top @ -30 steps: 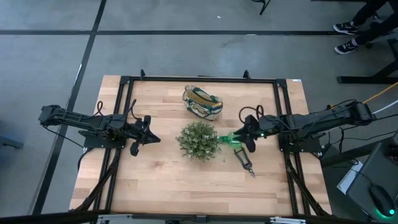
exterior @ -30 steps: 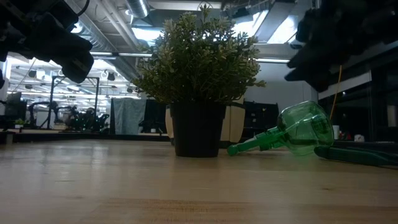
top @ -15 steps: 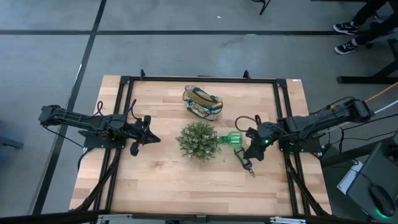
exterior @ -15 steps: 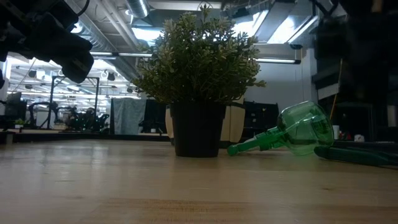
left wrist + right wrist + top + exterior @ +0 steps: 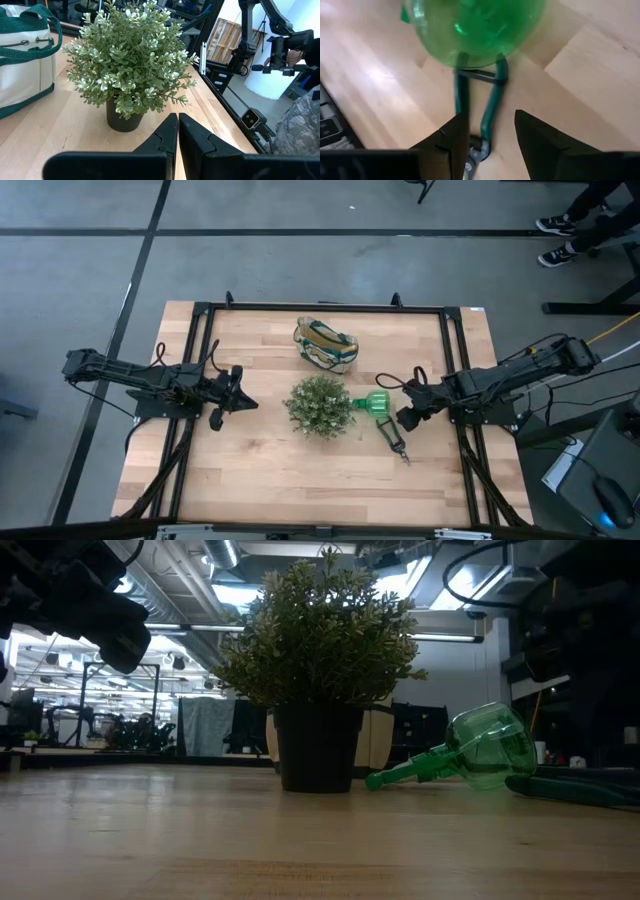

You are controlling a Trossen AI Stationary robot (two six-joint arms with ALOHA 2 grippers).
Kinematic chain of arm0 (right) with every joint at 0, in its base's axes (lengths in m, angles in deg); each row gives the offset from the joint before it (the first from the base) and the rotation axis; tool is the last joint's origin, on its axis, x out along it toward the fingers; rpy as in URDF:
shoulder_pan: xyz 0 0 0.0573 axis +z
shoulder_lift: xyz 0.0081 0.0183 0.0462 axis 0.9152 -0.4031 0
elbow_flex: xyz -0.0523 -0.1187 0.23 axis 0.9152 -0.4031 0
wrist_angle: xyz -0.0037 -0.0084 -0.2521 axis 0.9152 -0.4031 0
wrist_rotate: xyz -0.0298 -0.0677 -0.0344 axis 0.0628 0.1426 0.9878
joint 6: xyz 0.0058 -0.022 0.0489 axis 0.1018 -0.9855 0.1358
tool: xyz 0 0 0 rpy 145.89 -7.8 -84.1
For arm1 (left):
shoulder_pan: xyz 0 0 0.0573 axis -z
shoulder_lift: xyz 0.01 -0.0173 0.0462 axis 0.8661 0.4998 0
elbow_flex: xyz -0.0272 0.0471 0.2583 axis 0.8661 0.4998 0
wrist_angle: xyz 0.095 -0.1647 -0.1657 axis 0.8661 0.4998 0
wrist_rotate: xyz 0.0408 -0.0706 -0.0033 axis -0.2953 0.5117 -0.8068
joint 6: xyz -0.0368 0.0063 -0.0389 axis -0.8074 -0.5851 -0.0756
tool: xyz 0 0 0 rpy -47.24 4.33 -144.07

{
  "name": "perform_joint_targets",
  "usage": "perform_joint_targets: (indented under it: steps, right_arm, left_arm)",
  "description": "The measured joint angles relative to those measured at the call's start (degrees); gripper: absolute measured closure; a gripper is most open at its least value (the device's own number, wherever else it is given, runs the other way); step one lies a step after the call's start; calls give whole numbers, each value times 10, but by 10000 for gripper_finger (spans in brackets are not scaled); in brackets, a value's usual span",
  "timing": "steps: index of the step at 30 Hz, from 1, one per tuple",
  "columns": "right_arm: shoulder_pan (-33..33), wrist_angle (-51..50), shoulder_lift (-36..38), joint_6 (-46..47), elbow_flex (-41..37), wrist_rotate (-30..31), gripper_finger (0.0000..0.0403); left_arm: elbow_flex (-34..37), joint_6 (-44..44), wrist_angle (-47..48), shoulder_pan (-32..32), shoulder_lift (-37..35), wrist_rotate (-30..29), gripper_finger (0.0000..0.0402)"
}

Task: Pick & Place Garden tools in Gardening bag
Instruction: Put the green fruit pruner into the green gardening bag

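The cream gardening bag (image 5: 326, 344) with green trim stands at the table's far middle; it also shows in the left wrist view (image 5: 20, 60). A bright green plastic tool (image 5: 372, 405) lies on its side right of the plant, its round body (image 5: 470, 30) over the ends of the dark pruning shears' green handles (image 5: 490, 105). The shears (image 5: 393, 438) lie flat. My right gripper (image 5: 402, 420) is part open above the table just right of the shears, its fingers (image 5: 445, 145) not yet around the handles. My left gripper (image 5: 245, 402) is shut and empty, left of the plant. The trowel and the wooden-handled piece are out of view.
A round bushy plant (image 5: 320, 406) in a dark pot stands at the table's middle, between the two grippers and just near of the bag. Black frame rails (image 5: 460, 370) run along the table's edges. Bare wood lies toward the near edge (image 5: 300, 480).
My right gripper has gone from beside the green tool toward the table's near edge and down, and now stands just right of the shears' handles. The left arm, the tools, the plant and the bag have kept still.
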Motion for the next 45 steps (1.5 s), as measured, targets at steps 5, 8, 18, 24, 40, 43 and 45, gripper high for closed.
perform_joint_targets:
  steps: [5,8,18,24,40,43,45]
  right_arm:
    - [0,1,-35,0,0,9,243]
    - [0,15,-60,-2,0,9,243]
    - [0,108,-138,-2,0,13,243]
    - [0,115,-180,-2,1,13,243]
    - [0,95,-196,46,4,28,254]
    - [0,90,-196,47,4,30,283]
    - [0,88,-197,47,3,30,309]
  left_arm:
    - [0,0,0,0,0,-7,391]
    - [0,0,0,0,0,-8,389]
    - [0,0,0,0,0,-8,393]
    - [0,0,0,0,0,-8,389]
    - [0,0,0,0,0,-8,389]
    - [0,0,0,0,0,-8,390]
    - [0,0,0,0,0,-8,392]
